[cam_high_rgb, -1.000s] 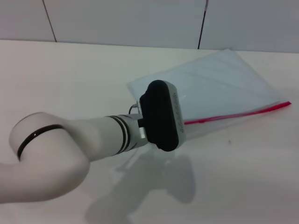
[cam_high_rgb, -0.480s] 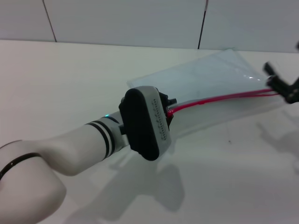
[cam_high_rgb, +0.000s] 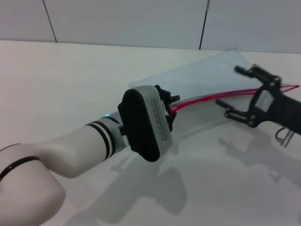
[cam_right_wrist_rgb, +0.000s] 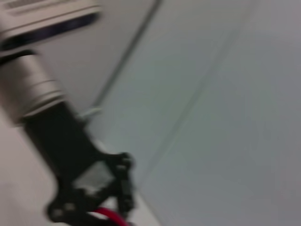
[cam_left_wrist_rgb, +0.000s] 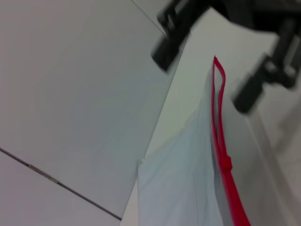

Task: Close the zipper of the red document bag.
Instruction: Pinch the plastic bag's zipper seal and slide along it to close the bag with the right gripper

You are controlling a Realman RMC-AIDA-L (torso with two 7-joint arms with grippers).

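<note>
Currently the bag (cam_high_rgb: 207, 77) lies at about 1 o'clock on the counter (cam_high_rgb: 70, 80), with its near long edge lifted off the surface. The zipper (cam_high_rgb: 211, 98) runs along that edge from centre toward 3 o'clock.

1. Left gripper (cam_high_rgb: 170, 109): positioned at the 9 o'clock end of the zipper. Its jaws appear clamped on the red strip, though the wrist housing hides the contact itself. The left wrist view shows the two red tracks parted into a narrow loop at the far end, so the zipper is judged not yet shut there. A small red lump partway along the strip may be the slider; this cannot be confirmed.

2. Right gripper (cam_high_rgb: 242, 92): positioned at the 3 o'clock stretch of the zipper, jaws apart, one above and one below the red strip, not gripping it.

Handling notes:
- The bag is thin, translucent film. Judge it light, limp and slippery; it will likely slide or buckle if pulled without an anchor.
- The red strip is the stiffest part and the best place to take hold.
- Keep one end pinned and the strip taut. Grip the slider tab, if located, with the free jaws and draw it along the tracks.
- Avoid pinching the film alone; it may crease or slip out.
</note>
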